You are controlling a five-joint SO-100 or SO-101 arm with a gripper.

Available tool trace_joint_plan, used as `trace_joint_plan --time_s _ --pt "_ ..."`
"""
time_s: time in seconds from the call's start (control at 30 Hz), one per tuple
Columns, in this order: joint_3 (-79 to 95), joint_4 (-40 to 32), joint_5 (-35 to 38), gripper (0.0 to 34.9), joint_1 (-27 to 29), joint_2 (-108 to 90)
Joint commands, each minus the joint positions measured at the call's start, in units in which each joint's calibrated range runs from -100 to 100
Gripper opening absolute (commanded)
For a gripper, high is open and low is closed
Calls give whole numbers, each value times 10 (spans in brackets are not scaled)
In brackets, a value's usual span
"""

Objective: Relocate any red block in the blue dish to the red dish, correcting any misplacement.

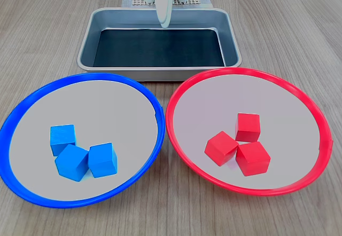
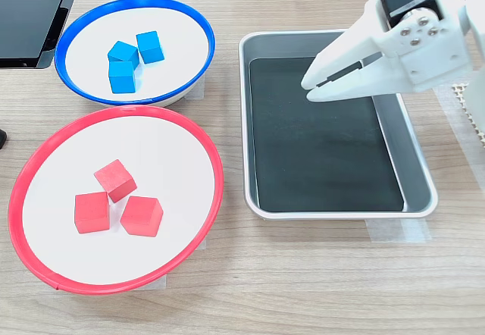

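In the first exterior view, the blue dish (image 1: 16, 119) holds three blue cubes (image 1: 83, 158). The red dish (image 1: 299, 94) beside it holds all three red blocks (image 1: 241, 144), clustered and touching. Only the gripper (image 1: 163, 18) tip shows, above the metal tray (image 1: 88, 33).

In the second exterior view, the gripper (image 2: 312, 86) hangs over the tray (image 2: 250, 123), its jaws nearly closed and holding nothing. No red block lies in the blue dish (image 2: 76, 28); all three red blocks (image 2: 117, 203) sit in the red dish (image 2: 45, 145).

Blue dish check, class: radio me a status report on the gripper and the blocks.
Gripper shut, empty, hovering over metal tray. Blue dish holds three blue cubes only. Three red cubes in red dish. Nothing in the way.
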Motion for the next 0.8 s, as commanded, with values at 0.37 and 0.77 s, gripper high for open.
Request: trace_joint_plan --time_s 0.37,0.77 --pt "0 14 -5 4 -7 -3" --pt "0 15 -6 4 -7 -3"
